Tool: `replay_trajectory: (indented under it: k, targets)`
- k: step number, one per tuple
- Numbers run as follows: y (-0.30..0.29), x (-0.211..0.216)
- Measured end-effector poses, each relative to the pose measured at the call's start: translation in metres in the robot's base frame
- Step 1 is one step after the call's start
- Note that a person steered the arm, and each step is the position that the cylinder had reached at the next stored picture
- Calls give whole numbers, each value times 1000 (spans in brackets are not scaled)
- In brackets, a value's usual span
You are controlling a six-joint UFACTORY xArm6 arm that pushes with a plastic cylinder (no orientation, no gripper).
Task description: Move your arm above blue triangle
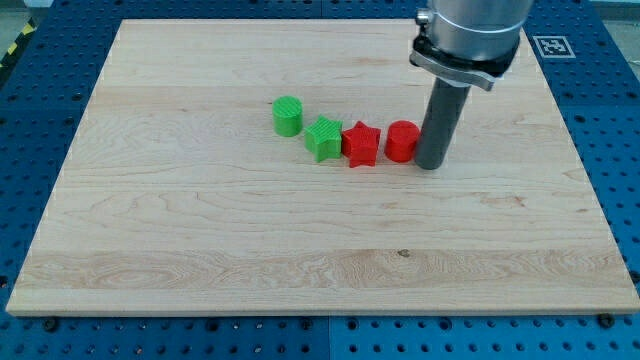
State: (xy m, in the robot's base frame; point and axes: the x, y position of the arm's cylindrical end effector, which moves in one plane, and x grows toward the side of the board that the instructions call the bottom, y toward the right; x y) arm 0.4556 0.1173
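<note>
My tip (430, 165) rests on the wooden board (200, 260), touching or just beside the right side of the red cylinder (401, 141) — it grips nothing. Leftward run a red star (361, 144), a green star (323, 138) and a green cylinder (287, 116). No blue triangle shows — possibly hidden behind the rod, so its direction cannot be told.

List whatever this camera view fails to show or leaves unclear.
- Blue triangle: none shows in the camera view; it may sit behind the rod or off the board, I cannot tell.
- Red cylinder: its right side is covered by the rod.
- My tip: it is beside the red cylinder on the view's right; contact cannot be judged.
- Arm: cut off by the view's top edge.
</note>
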Motion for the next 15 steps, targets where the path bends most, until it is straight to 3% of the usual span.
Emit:
replay_trajectory:
  k: [1,3,4,5,7,12,13,15]
  targets:
    - [39,-6]
    - [6,-61]
    - [-6,-63]
    - [42,-65]
    - [53,-65]
    - [163,-66]
    - [177,-87]
    - [178,-183]
